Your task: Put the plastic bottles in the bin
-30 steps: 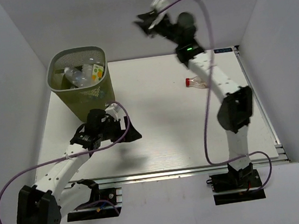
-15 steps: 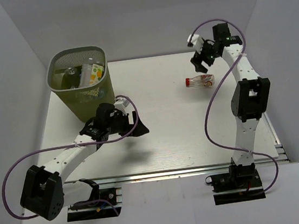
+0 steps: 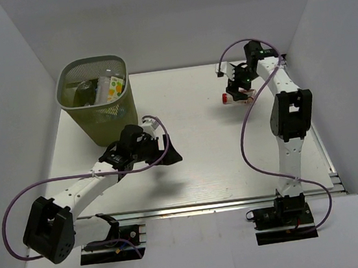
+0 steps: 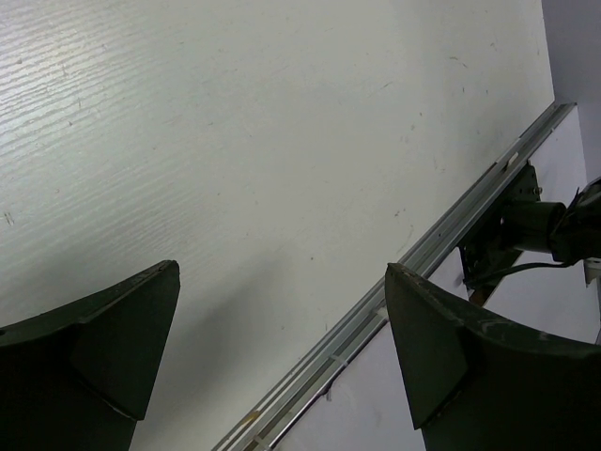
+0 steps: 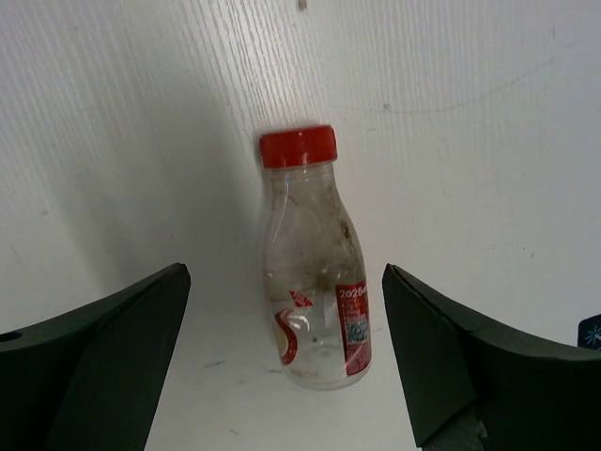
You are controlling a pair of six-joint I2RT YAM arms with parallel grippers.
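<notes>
The red-capped bottle (image 5: 312,235) lies on its side on the white table (image 3: 201,151) at about 2 o'clock in the top view. The mesh bin (image 3: 109,120) at 10 o'clock holds other bottles (image 3: 98,88). The right gripper (image 5: 284,310) hangs over the red-capped bottle, spread wide and empty, with fingers at 9 and 3 o'clock of its body. The bottle looks empty, light, smooth and apt to roll, so a gentle hold on the labelled belly should suit. The left gripper (image 4: 282,319) gapes empty.

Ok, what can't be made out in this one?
Bottle count in the bin: top view, the bottles overlap in a pile.
Red-capped bottle: top view, the right fingers cover its middle.
Its label text: right wrist view, too small.
Bin: outside the left wrist view.
</notes>
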